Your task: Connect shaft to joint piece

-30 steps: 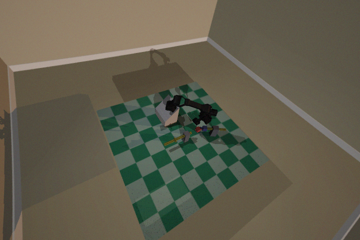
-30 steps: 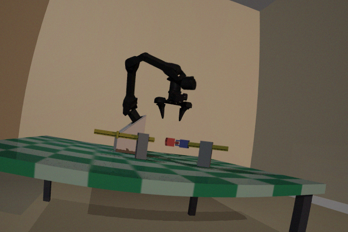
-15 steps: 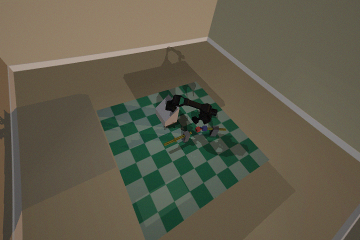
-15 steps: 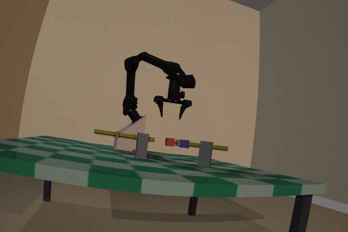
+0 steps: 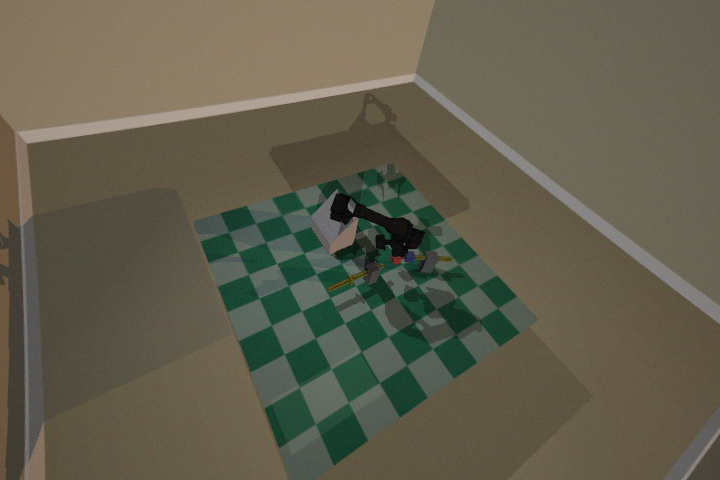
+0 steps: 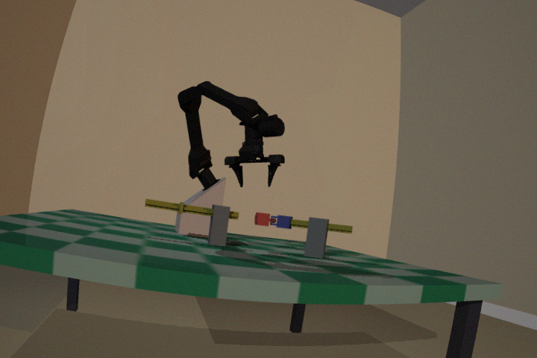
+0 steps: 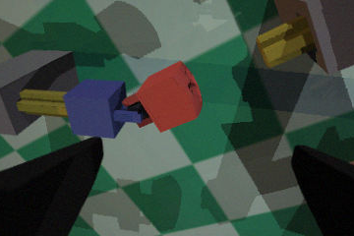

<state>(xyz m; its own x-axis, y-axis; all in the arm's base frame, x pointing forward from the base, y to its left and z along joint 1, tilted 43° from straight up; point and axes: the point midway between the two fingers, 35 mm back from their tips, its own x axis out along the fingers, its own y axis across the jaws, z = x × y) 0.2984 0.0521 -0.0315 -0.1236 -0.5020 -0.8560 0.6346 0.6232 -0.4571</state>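
Note:
My gripper (image 6: 256, 186) (image 7: 197, 150) is open and empty, above the gap between the blocks. The red joint piece (image 5: 395, 260) (image 6: 262, 218) (image 7: 170, 98) is hinged to a blue piece (image 5: 409, 256) (image 6: 283, 221) (image 7: 93, 108) on the first shaft (image 5: 443, 258) (image 6: 340, 228) (image 7: 42, 102). The second shaft (image 5: 341, 283) (image 6: 163, 203) (image 7: 285, 41) passes through its block (image 5: 372, 272) (image 6: 219, 225) (image 7: 342, 29). Its end is apart from the red piece, whose far end faces roughly toward it. Exact alignment is unclear.
The first shaft's grey block (image 5: 429, 262) (image 6: 316, 237) stands on the checkered table (image 5: 338, 367) (image 6: 176, 278). A collar (image 6: 181, 207) sits on the second shaft, outside its block. The arm's pale wedge base (image 5: 329, 226) (image 6: 201, 215) stands behind the shafts.

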